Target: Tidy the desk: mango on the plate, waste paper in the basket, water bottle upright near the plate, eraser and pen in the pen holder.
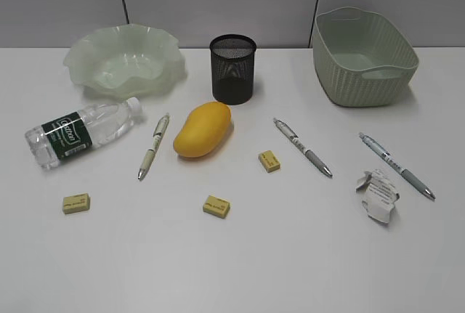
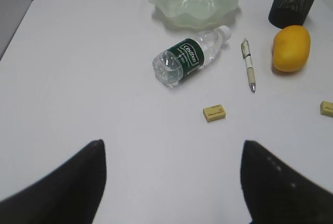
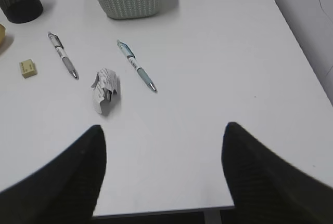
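While both grippers, left gripper (image 2: 171, 182) and right gripper (image 3: 164, 172), hang with jaws spread wide and empty, the mango (image 1: 202, 129) lies at frame centre on the desk (image 1: 232, 255), the plate (image 1: 123, 59) upper left, the basket (image 1: 363, 55) upper right, the waste paper (image 1: 378, 195) lower right.

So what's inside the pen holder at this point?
Nothing visible: through the black mesh of the pen holder only its own wire shows. All three pens and three erasers lie on the desk. Its very bottom cannot be seen.
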Available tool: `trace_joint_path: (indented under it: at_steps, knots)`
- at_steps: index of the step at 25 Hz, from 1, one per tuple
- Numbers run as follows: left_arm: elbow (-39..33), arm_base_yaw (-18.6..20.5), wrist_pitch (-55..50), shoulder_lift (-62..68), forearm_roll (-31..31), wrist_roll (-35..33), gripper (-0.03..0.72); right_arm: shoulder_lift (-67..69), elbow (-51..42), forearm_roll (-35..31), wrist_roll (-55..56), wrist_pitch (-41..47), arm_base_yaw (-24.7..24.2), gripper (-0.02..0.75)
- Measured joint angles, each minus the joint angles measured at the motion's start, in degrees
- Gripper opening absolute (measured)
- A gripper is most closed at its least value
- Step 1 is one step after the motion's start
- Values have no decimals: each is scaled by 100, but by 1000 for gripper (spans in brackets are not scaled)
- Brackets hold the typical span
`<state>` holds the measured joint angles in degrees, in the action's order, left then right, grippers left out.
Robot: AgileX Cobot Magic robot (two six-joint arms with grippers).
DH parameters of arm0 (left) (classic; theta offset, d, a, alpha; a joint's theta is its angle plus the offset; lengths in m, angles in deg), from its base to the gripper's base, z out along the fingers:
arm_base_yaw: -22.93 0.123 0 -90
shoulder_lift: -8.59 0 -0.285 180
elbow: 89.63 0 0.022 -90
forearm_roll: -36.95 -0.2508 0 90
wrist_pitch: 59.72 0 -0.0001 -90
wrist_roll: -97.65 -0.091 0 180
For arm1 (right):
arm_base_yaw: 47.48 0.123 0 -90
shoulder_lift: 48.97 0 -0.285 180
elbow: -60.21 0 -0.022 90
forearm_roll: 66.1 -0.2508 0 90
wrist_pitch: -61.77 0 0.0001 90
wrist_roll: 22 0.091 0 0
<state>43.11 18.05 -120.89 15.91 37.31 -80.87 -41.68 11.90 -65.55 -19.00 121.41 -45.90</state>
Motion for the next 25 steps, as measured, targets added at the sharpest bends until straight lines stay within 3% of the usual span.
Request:
trace_joint_path:
  at_steps: [20,25]
  knots:
    - [0,0,0,0,58,0,597,0,0,0,0,-1,0,549]
    - [188,0,260,511,152,0,592,0,0,0,0,-1,0,549]
